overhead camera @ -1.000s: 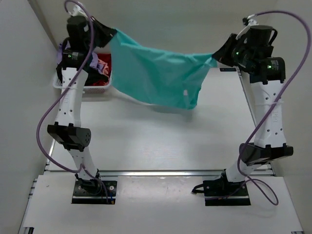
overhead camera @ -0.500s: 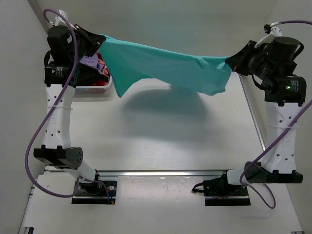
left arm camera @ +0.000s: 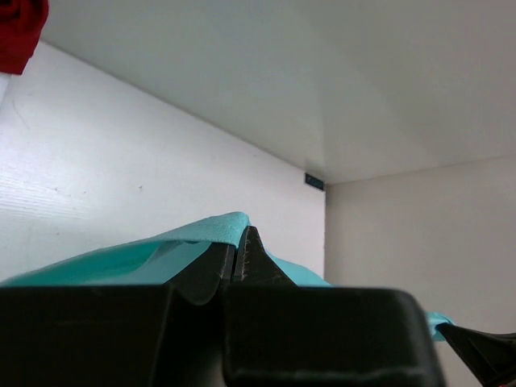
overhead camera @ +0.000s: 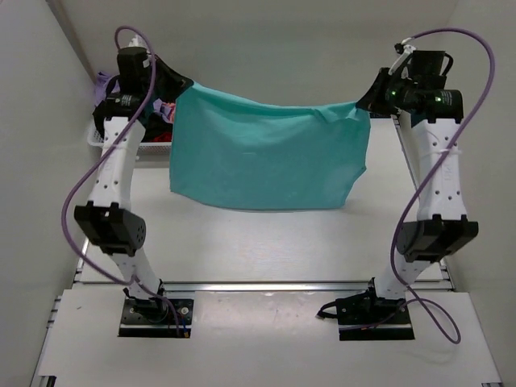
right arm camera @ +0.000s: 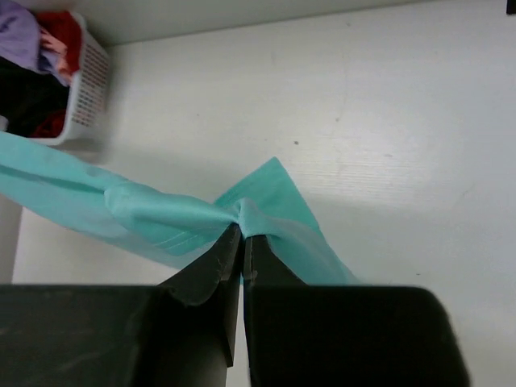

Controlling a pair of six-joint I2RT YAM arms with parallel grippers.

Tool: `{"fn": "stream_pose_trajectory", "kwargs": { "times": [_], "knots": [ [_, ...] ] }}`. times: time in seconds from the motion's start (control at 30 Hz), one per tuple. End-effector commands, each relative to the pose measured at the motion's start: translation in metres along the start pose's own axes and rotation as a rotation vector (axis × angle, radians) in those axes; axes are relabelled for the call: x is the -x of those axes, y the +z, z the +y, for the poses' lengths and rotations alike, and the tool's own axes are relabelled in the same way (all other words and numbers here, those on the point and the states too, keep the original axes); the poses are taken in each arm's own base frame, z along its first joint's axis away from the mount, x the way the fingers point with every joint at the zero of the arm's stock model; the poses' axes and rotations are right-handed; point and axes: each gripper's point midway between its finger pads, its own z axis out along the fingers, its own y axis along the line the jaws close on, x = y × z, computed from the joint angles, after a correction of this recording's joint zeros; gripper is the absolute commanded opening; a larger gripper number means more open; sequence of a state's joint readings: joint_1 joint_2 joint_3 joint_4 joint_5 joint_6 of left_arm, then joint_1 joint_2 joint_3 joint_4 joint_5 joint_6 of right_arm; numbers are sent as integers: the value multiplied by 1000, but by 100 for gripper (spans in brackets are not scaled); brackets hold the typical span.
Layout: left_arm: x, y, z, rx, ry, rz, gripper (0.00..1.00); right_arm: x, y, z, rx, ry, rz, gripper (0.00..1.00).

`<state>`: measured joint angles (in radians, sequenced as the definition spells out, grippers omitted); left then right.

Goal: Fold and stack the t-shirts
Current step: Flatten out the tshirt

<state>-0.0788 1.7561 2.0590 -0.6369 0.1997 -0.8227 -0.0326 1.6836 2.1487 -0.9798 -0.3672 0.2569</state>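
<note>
The soft teal cloth t-shirt (overhead camera: 266,161) hangs flat as a curtain between the fingers, its top corners pinched tight by the left gripper (overhead camera: 179,83) and right gripper (overhead camera: 363,98), above the white table (overhead camera: 266,242), with a white slotted plastic basket (right arm camera: 87,76) of other shirts below the left fingers.

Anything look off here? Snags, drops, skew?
Nothing stands out. The teal shirt hangs flat between the left gripper and right gripper, each shut on a top corner. Other shirts sit in the basket.
</note>
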Motion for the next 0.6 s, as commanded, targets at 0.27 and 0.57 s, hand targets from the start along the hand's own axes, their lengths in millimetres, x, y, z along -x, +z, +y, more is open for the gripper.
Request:
{"fn": "stream_pose_trajectory", "kwargs": {
  "times": [0.27,0.57],
  "knots": [
    [58,-16,-65,-189,39,-137,0,136,-88,56,97,-183,-519,0],
    [-8,-64,-9,-70,64,-58,0,49,-70,31,11,-130,-286,0]
  ]
}}
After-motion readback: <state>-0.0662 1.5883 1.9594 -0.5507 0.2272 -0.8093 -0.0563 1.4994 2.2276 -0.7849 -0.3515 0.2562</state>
